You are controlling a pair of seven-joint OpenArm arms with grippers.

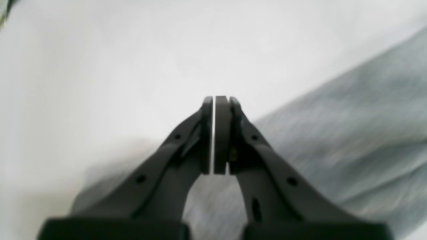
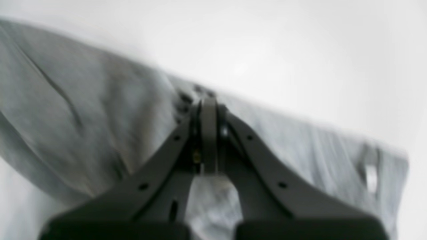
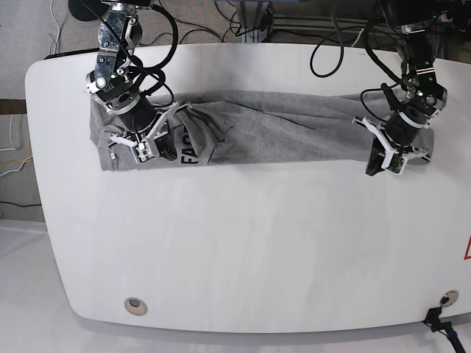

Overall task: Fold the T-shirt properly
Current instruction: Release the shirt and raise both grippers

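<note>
Black jaws on the left gripper (image 1: 216, 100) are sitting clenched, just a hairline slit between the pads, nothing pinched that the wrist view shows. It is hovering over bare white table (image 1: 133, 50), with the shirt (image 1: 350, 140) edge running off toward 2 o'clock and under the fingers.

Right gripper (image 2: 208, 101) is also clenched. Its tips are hovering well above a bunched ridge of shirt (image 2: 100, 116); cloth is puckering below the tips, not clamped between them.

In the base view the right gripper (image 3: 147, 151) is hovering at 9 o'clock over the table (image 3: 243, 243), above the shirt (image 3: 280, 132) end. Left gripper (image 3: 384, 165) is sitting at 3 o'clock, at the shirt's other end, tips pointing toward 6.

Shirt is lying as a long rumpled grey band across the far part of the table, roughly 9 to 3. Dark lettering (image 3: 188, 155) is showing on a turned-over flap just beside the right gripper.

Cables (image 3: 338, 37) are trailing behind the far edge at 12.
</note>
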